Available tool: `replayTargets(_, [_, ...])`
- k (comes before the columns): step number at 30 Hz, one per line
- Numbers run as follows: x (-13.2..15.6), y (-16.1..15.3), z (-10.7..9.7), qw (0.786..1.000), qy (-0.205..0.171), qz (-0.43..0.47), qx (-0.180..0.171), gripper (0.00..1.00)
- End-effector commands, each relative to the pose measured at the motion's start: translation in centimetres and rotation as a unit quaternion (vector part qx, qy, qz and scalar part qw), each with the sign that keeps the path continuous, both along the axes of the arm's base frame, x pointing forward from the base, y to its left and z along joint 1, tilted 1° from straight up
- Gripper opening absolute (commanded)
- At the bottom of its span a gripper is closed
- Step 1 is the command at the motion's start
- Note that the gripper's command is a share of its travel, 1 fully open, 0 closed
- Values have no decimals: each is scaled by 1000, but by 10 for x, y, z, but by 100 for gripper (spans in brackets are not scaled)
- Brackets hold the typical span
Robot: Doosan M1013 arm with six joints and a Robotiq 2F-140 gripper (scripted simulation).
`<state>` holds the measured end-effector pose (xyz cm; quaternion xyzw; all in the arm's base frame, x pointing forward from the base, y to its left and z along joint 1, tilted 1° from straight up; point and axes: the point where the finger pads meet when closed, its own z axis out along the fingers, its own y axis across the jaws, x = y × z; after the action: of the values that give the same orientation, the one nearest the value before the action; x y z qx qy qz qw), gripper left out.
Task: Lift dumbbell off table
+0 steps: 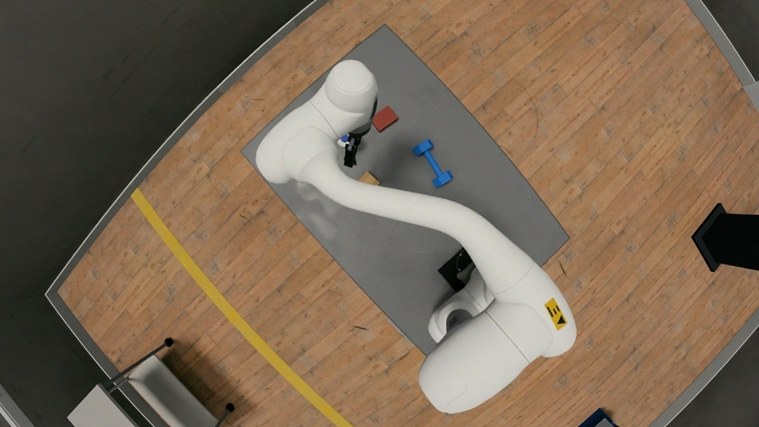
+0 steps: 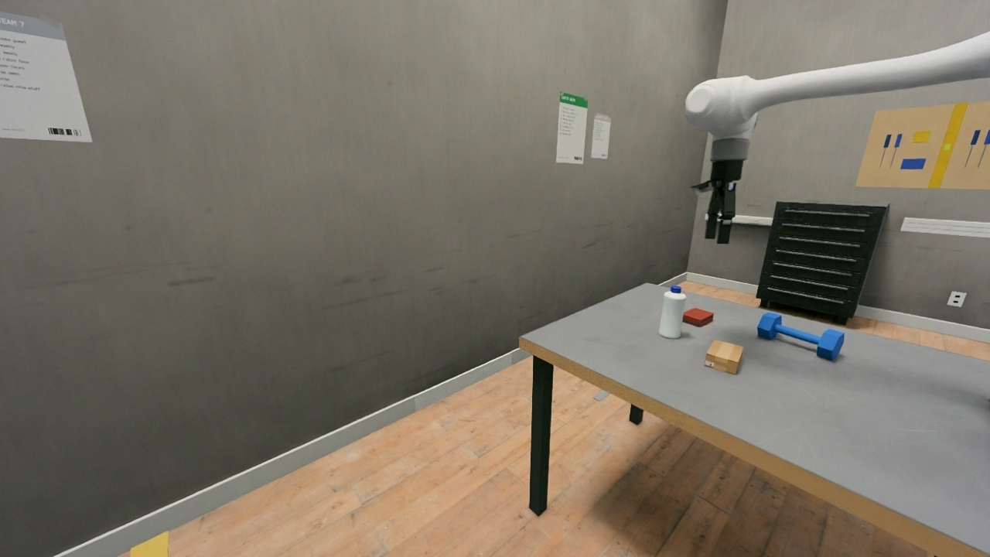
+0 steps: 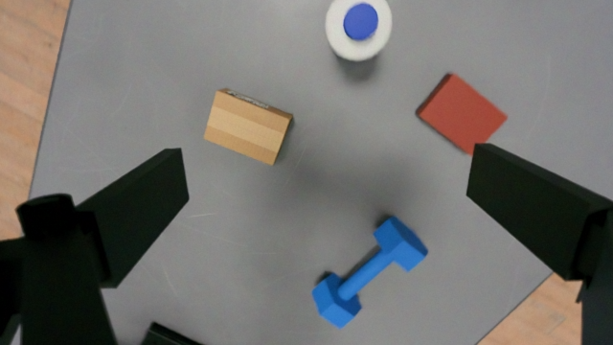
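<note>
The blue dumbbell lies flat on the grey table, also seen in the side view and low in the wrist view. My gripper hangs high above the table, fingers pointing down, wide open and empty. In the wrist view the gripper shows its two black fingers far apart, with bare table between them and the dumbbell below the middle. In the top view the gripper sits left of the dumbbell, well apart from it.
A white bottle with a blue cap stands upright near the table's far left. A red block lies beside it. A cardboard box lies in front of the dumbbell. A black drawer cabinet stands behind the table.
</note>
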<state>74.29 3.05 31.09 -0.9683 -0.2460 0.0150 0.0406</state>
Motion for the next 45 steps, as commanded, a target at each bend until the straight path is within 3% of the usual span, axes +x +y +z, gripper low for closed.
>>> replayTargets(1, [-29,-10,7,996,-6,-82,-17,100])
replayTargets(7, [-54,-18,10,989,-9,-148,-27,100])
replayTargets(8, [-72,-24,11,980,-12,-194,-33,100])
replayTargets(12, [-93,-33,9,968,-16,-247,-40,100])
replayTargets(13, [-99,-49,-9,966,-15,-255,-41,100])
replayTargets(22, [-125,-99,-69,959,-13,-279,-42,100])
replayTargets(24, [-125,-99,-69,959,-13,-279,-42,100])
replayTargets(25, [-136,-115,-89,957,-12,-287,-42,100])
replayTargets(39, [-205,-180,-180,944,-8,-326,-44,100])
replayTargets(45, [-220,-190,-196,942,-7,-334,-44,100])
